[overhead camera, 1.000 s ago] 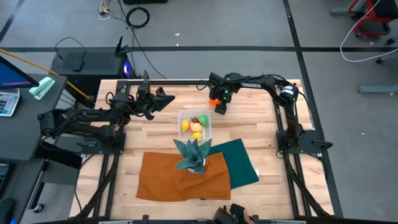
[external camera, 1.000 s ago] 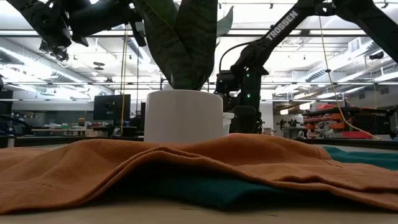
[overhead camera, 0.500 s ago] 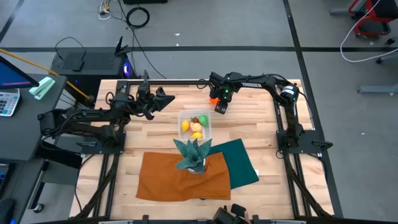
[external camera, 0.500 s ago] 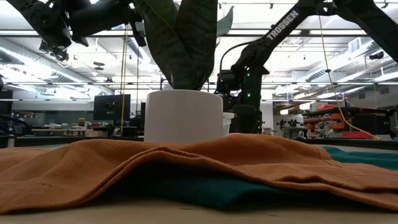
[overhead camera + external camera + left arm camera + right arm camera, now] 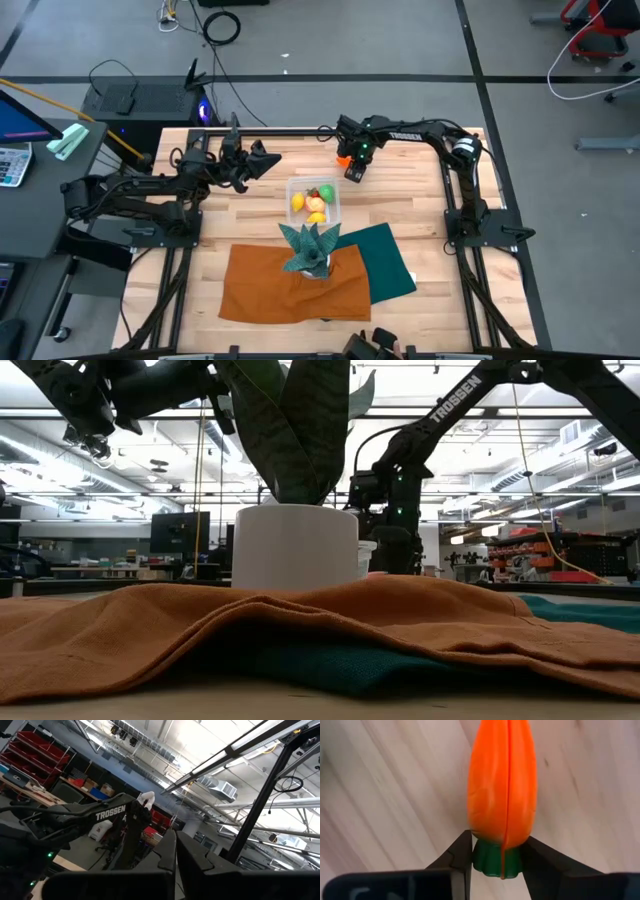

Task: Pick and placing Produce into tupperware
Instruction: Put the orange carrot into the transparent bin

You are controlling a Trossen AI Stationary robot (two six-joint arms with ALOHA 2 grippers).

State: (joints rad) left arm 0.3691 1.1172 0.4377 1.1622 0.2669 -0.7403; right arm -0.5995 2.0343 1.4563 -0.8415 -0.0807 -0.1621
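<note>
You get even, bright overhead light on table [image 5: 400, 200], shadows soft and short. Low view: ceiling strip lights glare behind dark backlit arms; orange cloth [image 5: 300, 620] close to lens, slightly soft. Right wrist view: carrot [image 5: 502, 790] fills frame, wood grain blurred around it.

Overhead: straight down on the whole pale wooden worktop [image 5: 400, 190]. Low: level at worktop height, close behind the rumpled orange cloth [image 5: 300, 625], facing the room; shared with overhead, also the white plant pot [image 5: 295, 546]. Left wrist: tilted up at ceiling lights. Right wrist: very close on the orange plastic carrot [image 5: 502, 795].
</note>
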